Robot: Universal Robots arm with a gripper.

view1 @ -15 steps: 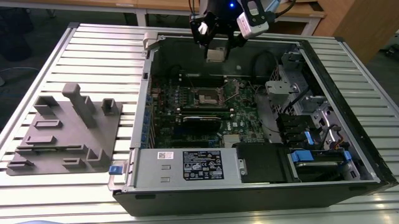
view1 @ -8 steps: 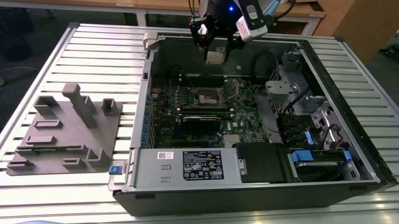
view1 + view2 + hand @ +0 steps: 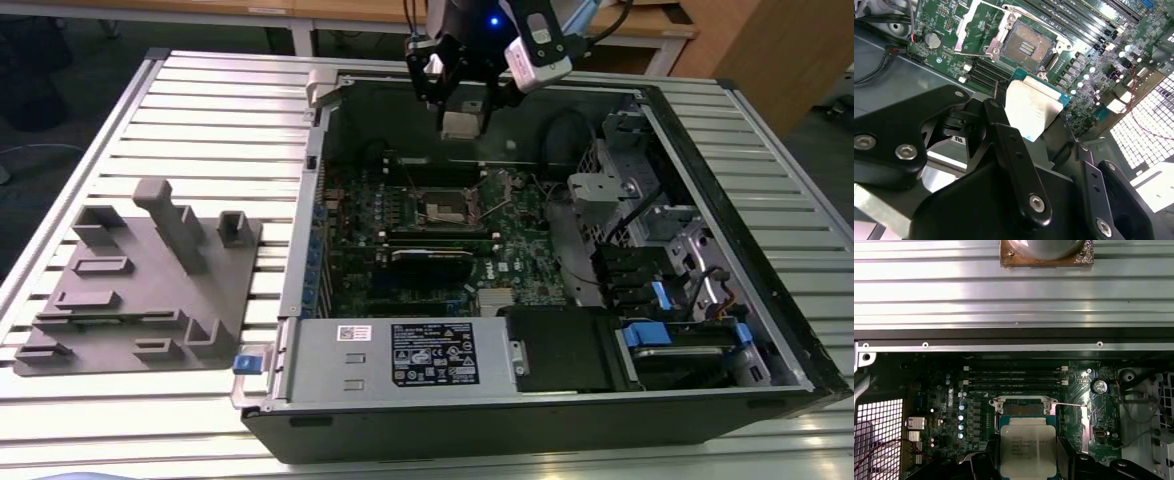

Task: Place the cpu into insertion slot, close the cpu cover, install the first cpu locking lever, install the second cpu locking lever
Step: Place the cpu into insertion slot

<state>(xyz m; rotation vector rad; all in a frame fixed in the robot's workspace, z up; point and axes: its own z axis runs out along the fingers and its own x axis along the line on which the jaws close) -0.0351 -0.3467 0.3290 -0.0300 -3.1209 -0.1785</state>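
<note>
My gripper (image 3: 461, 112) hangs over the far side of the open computer case, shut on the cpu (image 3: 461, 124), a flat square chip with a silver top. In both wrist views the cpu (image 3: 1031, 107) (image 3: 1028, 450) sits between the black fingers (image 3: 1066, 460), above the green board. The insertion slot (image 3: 450, 207) (image 3: 1026, 46) lies bare below it, its dark contact field exposed. The cpu cover (image 3: 981, 25), a silver frame, stands swung open beside the slot. A thin locking lever (image 3: 1070, 405) juts out sideways from the socket.
A grey fixture block (image 3: 147, 270) lies on the slatted table at the exterior view's left. The power supply (image 3: 400, 360) fills the case's near end; drive bays and cables (image 3: 667, 260) line its right. Memory slots (image 3: 1011, 377) run beyond the socket.
</note>
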